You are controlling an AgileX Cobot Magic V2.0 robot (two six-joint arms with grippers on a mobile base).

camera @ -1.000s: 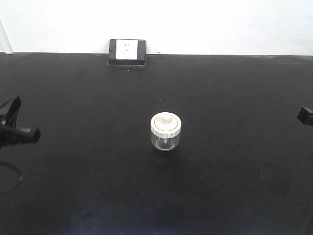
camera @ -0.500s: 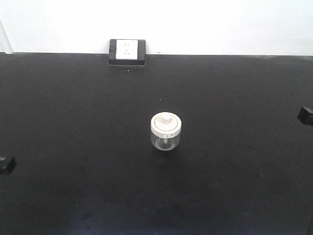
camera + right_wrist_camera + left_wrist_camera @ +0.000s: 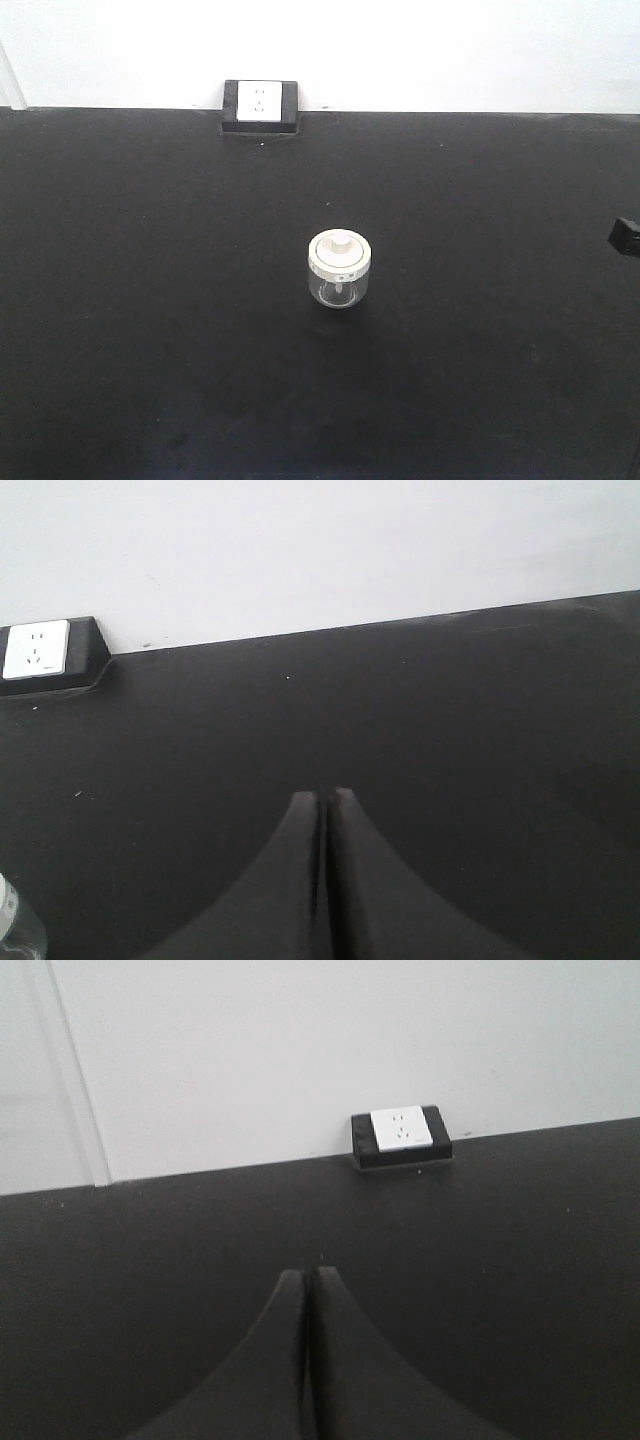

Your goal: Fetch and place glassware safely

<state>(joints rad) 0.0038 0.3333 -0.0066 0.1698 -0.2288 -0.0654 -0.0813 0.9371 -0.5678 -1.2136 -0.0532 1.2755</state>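
Black tabletop [image 3: 150,300] bears a lidded glass jar [image 3: 340,268]; both grippers' fingers together.

No text can be read anywhere (the jar [image 3: 340,271] label is too small).

A small, squat jar [image 3: 340,271] of clear glass is standing upright near the middle of the black table [image 3: 150,250], with nothing touching it. A round cream-white lid [image 3: 340,254] with a raised knob at its centre is sitting closed on top, and a small dark mark is showing on the lid's front rim. A sliver of the clear glass is also peeking into the bottom-left corner of the right wrist view.
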